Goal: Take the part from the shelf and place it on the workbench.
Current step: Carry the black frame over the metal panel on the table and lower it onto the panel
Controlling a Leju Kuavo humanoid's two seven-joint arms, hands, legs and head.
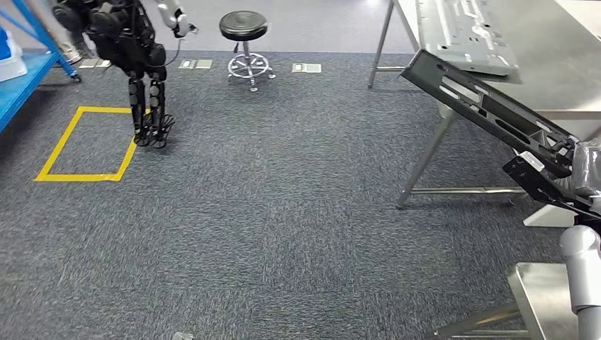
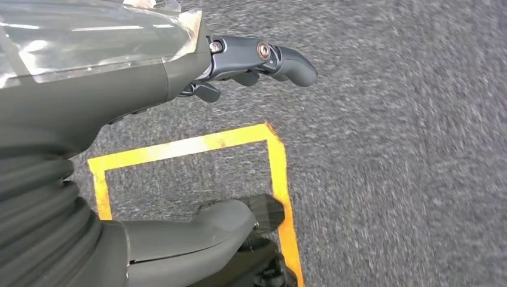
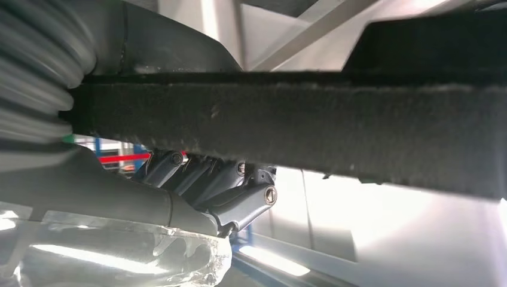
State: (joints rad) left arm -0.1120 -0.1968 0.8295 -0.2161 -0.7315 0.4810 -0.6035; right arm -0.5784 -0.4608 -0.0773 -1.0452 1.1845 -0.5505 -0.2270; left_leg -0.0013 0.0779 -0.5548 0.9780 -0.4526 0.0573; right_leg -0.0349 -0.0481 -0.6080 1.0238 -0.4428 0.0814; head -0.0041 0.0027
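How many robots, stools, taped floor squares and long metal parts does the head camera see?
Other robot: 1
Stool: 1
Yellow taped square: 1
Long metal parts: 2, the dark part and the grey part on the workbench
Total: 5

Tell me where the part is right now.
In the head view, the part is at the right, gripped by the right hand, slanting over the workbench edge.
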